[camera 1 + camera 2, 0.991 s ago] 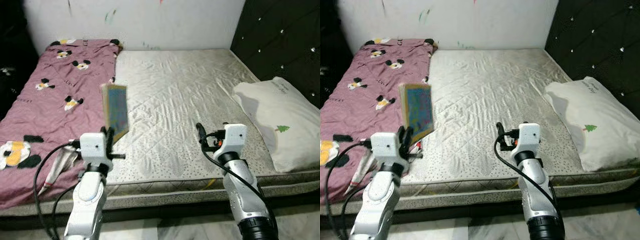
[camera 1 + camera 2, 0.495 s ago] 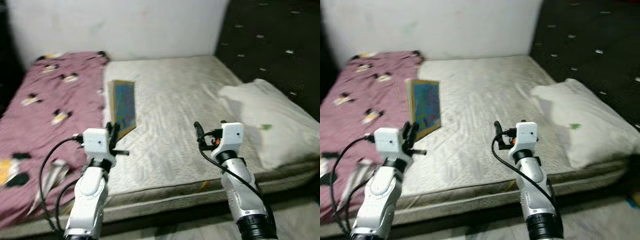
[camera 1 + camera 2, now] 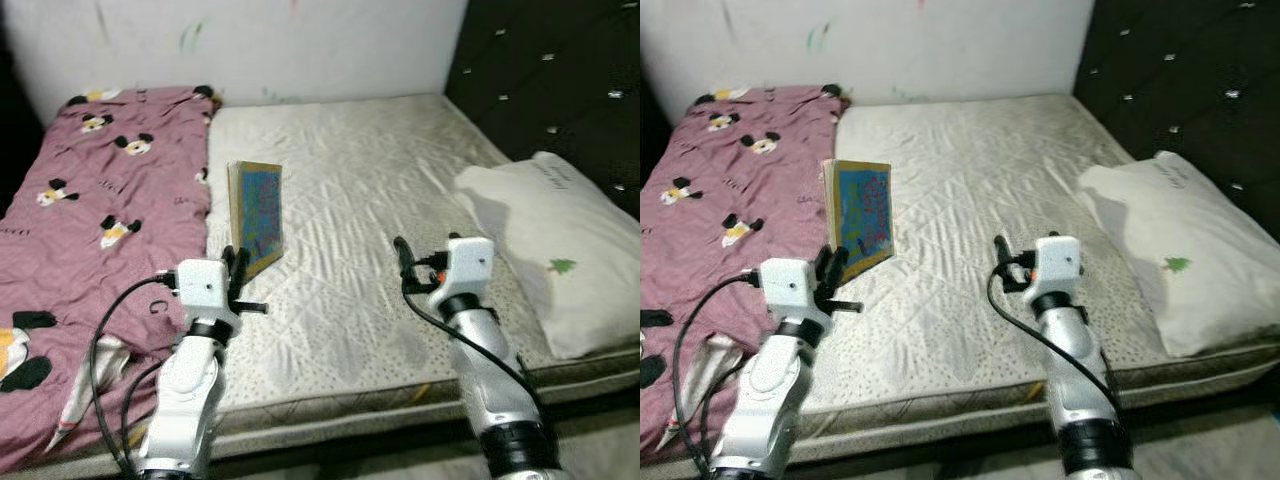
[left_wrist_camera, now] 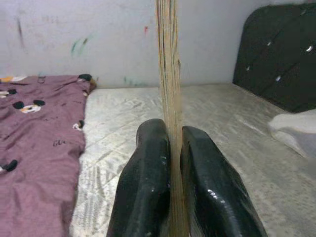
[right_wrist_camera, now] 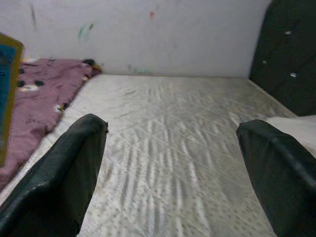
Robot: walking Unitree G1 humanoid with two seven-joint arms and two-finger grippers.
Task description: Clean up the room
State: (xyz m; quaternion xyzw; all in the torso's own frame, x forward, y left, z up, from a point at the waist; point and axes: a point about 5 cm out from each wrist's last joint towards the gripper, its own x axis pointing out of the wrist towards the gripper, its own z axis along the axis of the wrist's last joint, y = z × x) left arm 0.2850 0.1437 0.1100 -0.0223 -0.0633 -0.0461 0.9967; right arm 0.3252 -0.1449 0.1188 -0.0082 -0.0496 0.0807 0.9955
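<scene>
Left wrist view shows my left gripper (image 4: pixel 170 163) clamped on the upright book (image 3: pixel 256 215) left of centre over the bed (image 3: pixel 380 190), my right gripper (image 5: pixel 173 168) apart, and that thin-edge pinch could let the book twist loose.

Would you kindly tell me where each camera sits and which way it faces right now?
Left eye view: on the head, looking forward and down at the mattress, pink sheet and pillow; both silver arms show.
Right eye view: the same scene from the stereo partner.
Left wrist view: looks along the left gripper, shut on the book, seen edge-on.
Right wrist view: looks along the open right gripper over the mattress toward the wall.
Shared: both wrist views take in the headboard; the book's blue cover shows in the eye views.
</scene>
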